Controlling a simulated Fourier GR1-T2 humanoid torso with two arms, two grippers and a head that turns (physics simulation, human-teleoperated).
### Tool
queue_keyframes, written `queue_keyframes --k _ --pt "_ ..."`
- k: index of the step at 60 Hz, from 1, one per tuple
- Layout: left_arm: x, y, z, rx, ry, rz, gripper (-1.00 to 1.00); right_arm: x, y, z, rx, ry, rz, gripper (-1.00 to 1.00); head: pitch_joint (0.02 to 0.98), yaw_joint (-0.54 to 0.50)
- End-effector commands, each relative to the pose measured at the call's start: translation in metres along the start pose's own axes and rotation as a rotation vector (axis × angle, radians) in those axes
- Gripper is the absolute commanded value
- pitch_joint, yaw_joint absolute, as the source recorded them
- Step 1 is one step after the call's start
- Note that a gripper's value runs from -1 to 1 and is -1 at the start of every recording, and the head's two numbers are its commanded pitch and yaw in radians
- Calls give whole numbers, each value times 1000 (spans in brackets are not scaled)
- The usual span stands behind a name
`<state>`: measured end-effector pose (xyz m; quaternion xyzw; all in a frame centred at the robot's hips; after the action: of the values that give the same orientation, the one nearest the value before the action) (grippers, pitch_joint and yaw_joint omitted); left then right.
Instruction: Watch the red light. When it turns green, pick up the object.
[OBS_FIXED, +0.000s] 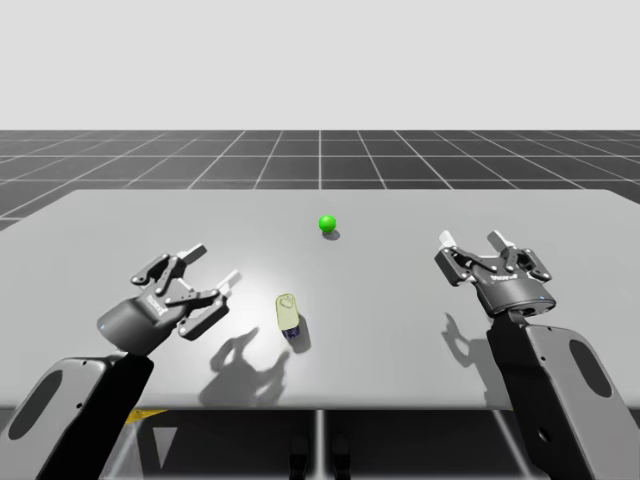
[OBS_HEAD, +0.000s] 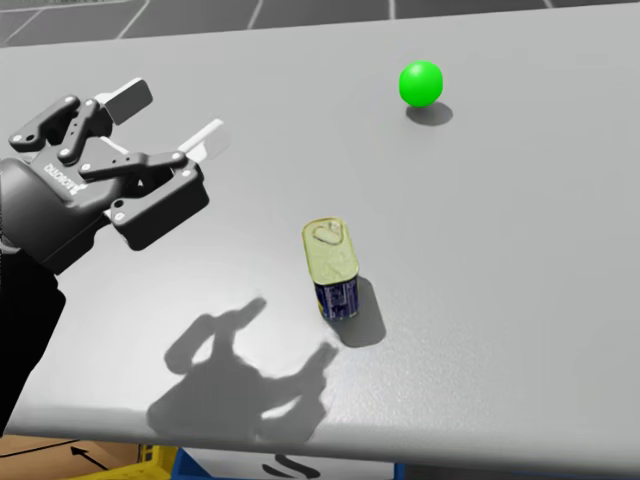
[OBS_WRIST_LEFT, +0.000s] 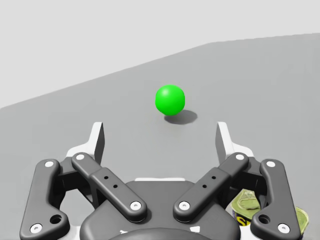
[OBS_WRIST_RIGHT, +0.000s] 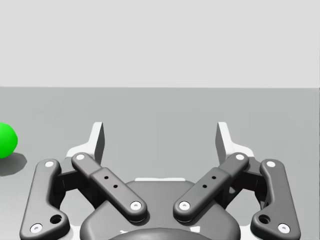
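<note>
The light is a green ball resting on the grey table, toward its far middle. An oblong tin with a pale yellow-green pull-tab lid and dark blue sides stands nearer the front. My left gripper hovers open to the tin's left, nothing between its fingers. My right gripper stands open at the right side, far from the tin.
The grey table has its front edge close to my arms. Shadows of the left gripper fall on the tabletop beside the tin. A dark gridded floor lies beyond the far edge.
</note>
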<state>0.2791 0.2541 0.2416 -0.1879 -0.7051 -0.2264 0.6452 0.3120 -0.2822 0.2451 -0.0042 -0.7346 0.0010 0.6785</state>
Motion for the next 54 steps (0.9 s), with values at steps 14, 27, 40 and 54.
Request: queue_keyframes --k 14,27,40,54 --pt "-38 -14 36 -359 110 9 -1000 1 -2 -1 -2 -9 1 -1000 853 152" --pt "-62 -22 35 -459 185 4 -1000 1 -3 -2 -2 -9 2 -1000 863 150" --pt "-79 -31 20 -493 237 1 -1000 1 -3 -1 -1 -12 1 -1000 872 152" --pt "-86 -38 -1 -502 264 4 -1000 1 -3 -1 1 -14 1 -1000 878 153"
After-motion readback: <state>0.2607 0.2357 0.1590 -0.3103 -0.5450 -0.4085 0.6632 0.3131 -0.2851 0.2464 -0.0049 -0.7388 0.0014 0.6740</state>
